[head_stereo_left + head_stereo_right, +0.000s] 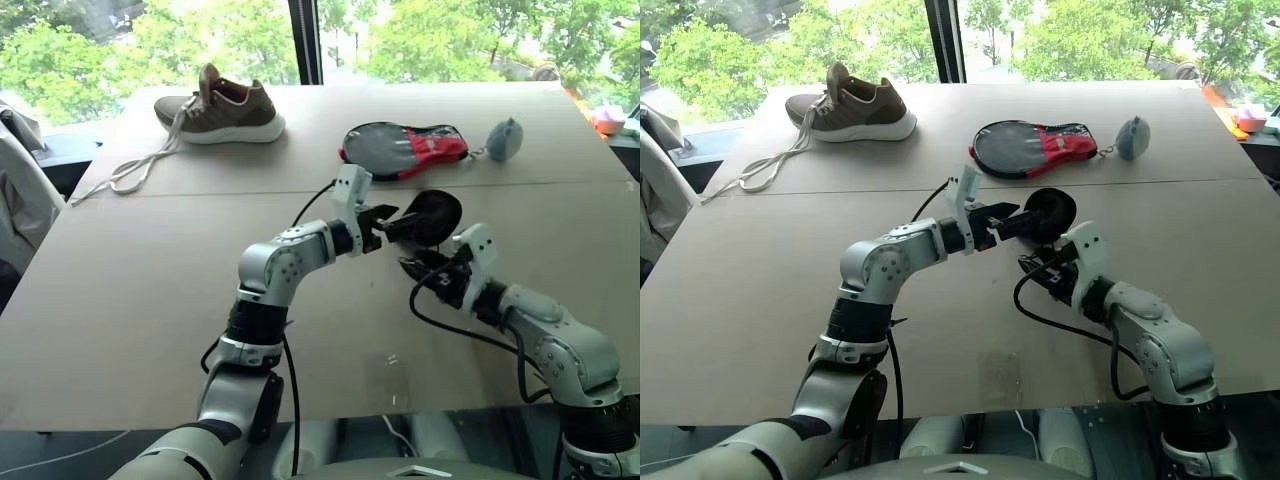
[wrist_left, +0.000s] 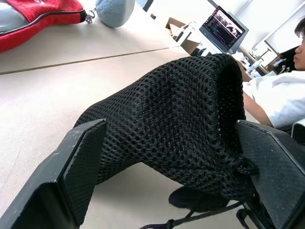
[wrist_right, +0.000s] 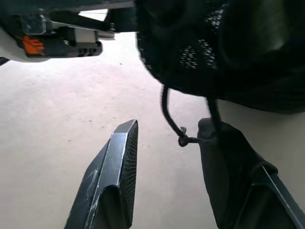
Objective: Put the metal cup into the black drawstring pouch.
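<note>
The black drawstring pouch (image 1: pixel 435 215), a mesh bag, hangs just above the table's middle. My left gripper (image 1: pixel 392 225) is shut on it. In the left wrist view the pouch (image 2: pixel 190 95) bulges between both fingers (image 2: pixel 81 167), its mouth turned away to one side. My right gripper (image 1: pixel 425 272) sits close below and in front of the pouch. It is open, and in the right wrist view the pouch's cord (image 3: pixel 183 140) dangles between the fingers (image 3: pixel 116 162). The metal cup is hidden.
A brown shoe (image 1: pixel 225 108) with loose white laces lies at the far left. A grey-and-red paddle case (image 1: pixel 405 148) and a blue-grey soft ball (image 1: pixel 505 138) lie at the back, beyond the pouch. A person (image 2: pixel 281 95) sits off to one side near a laptop (image 2: pixel 224 28).
</note>
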`<state>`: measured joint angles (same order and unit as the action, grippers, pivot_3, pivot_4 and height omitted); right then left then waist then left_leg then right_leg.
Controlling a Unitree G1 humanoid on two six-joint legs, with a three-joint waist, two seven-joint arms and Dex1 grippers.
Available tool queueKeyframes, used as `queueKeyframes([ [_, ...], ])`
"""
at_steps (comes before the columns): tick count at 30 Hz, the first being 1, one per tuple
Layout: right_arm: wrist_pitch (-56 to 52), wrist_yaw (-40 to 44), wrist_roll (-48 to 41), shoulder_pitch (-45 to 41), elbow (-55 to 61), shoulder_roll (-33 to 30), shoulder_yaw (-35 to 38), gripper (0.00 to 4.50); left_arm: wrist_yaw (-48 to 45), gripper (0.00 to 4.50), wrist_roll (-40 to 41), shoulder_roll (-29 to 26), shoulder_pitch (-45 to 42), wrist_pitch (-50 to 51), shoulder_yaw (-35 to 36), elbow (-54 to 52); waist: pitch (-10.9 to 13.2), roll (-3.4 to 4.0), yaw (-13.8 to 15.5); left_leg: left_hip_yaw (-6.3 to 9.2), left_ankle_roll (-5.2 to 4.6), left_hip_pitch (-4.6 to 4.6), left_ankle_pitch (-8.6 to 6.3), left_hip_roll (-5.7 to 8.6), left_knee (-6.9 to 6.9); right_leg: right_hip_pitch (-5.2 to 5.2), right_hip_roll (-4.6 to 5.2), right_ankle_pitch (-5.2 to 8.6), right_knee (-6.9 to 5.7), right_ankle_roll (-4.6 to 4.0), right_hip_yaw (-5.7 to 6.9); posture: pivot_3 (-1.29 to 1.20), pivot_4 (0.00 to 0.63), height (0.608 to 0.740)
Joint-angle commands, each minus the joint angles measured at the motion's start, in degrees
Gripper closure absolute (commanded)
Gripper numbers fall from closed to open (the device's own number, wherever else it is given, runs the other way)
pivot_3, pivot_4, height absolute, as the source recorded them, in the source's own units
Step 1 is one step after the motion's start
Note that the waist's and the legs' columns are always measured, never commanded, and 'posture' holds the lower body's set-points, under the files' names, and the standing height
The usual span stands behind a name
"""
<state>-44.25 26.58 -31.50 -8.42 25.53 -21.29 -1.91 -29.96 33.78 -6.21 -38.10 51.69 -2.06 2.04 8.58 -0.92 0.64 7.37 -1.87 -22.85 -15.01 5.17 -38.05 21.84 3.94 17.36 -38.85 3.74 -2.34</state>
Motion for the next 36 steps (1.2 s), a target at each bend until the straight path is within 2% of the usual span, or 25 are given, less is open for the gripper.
queueKeyframes([
  [1, 2.7, 0.6, 1.6, -1.0, 0.5, 0.0, -1.1, 2.5, -0.2, 0.04, 0.6, 0.2, -1.3, -0.4, 0.8, -0.9, 0.0, 0.0, 0.0, 0.0, 0.0, 0.0, 0.0, 0.0, -0.01, 0.0, 0.0, 0.0, -0.01, 0.0, 0.0, 0.0, 0.15, 0.74],
  [7, 4.2, 0.1, 2.6, -2.1, -1.6, 1.6, -1.2, 2.5, -0.1, 0.04, 0.6, 0.3, -1.2, -0.3, 0.8, -1.0, 0.0, 0.0, 0.0, 0.01, 0.0, 0.01, 0.0, 0.01, -0.01, 0.0, 0.0, 0.0, 0.0, 0.0, 0.01, 0.0, 0.15, 0.74],
  [9, 4.9, 0.6, 2.5, -1.5, -1.3, 1.5, -0.8, 3.02, 0.0, 0.0, 0.6, 0.1, -1.4, -0.6, 1.2, -0.8, 0.0, 0.0, 0.0, 0.01, 0.0, 0.01, 0.0, 0.01, 0.01, 0.01, 0.0, 0.0, 0.02, 0.0, 0.0, 0.0, 0.15, 0.74],
  [12, 4.8, 2.1, 2.2, 0.0, 0.2, -0.7, -0.3, 4.22, 0.8, 0.0, 0.3, 0.0, -1.8, -1.9, 2.8, -0.2, 0.0, 0.0, 0.0, -0.01, 0.0, 0.01, 0.0, 0.01, 0.01, 0.01, 0.0, 0.0, 0.02, 0.0, 0.01, 0.0, 0.15, 0.74],
  [13, 4.7, 2.6, 2.2, 0.7, 1.1, -2.0, 0.1, 4.44, 1.5, 0.0, 0.6, 0.2, -2.4, -2.5, 4.3, 0.2, 0.0, 0.0, 0.1, 0.0, 0.0, 0.01, 0.0, 0.01, 0.01, 0.01, 0.0, 0.0, 0.02, 0.0, 0.01, 0.0, 0.15, 0.74],
  [19, 2.7, 4.5, -0.3, -0.5, 7.0, -9.1, 4.8, 4.44, 3.9, 0.0, 1.5, 0.1, -6.1, -5.9, 10.6, 2.6, 0.0, -0.01, 0.0, -0.03, 0.0, 0.01, 0.0, 0.01, -0.03, -0.01, 0.0, 0.0, 0.0, 0.01, 0.02, 0.0, 0.15, 0.74],
  [24, 9.9, 12.5, 12.4, -8.9, 5.6, -29.5, 3.9, 4.44, 4.4, 0.0, 1.3, -1.3, -10.0, -8.3, 13.4, 4.4, 0.0, 0.01, 0.0, -0.05, -0.01, -0.01, -0.01, 0.04, -0.04, 0.0, 0.0, -0.01, 0.02, 0.01, 0.06, 0.0, 0.15, 0.74],
  [28, 23.3, 16.8, 25.1, -18.7, -3.1, -39.4, -0.8, 4.44, 4.1, 0.0, 1.4, -0.8, -12.4, -9.1, 13.6, 5.4, 0.1, -0.01, 0.1, -0.01, -0.01, -0.04, -0.01, 0.03, 0.02, -0.01, 0.01, 0.0, 0.12, 0.02, 0.14, 0.0, 0.15, 0.74],
  [32, 35.2, 13.6, 35.4, -33.5, -13.8, -36.5, -6.0, 4.44, 3.8, 0.0, 1.5, 0.9, -13.9, -9.6, 12.5, 5.3, 0.1, -0.06, -0.3, -0.15, -0.01, -0.04, -0.01, 0.03, 0.01, 0.03, 0.03, 0.0, 0.12, 0.02, 0.01, 0.0, 0.15, 0.74],
  [36, 44.3, 8.6, 42.9, -40.9, -20.7, -32.1, -7.7, 4.44, 3.5, 0.0, 1.3, 2.3, -14.2, -9.7, 11.3, 4.3, 0.1, -0.08, -0.5, -0.14, 0.0, -0.09, 0.0, 0.0, 0.07, 0.12, 0.03, 0.0, 0.13, 0.01, 0.01, 0.0, 0.15, 0.74],
])
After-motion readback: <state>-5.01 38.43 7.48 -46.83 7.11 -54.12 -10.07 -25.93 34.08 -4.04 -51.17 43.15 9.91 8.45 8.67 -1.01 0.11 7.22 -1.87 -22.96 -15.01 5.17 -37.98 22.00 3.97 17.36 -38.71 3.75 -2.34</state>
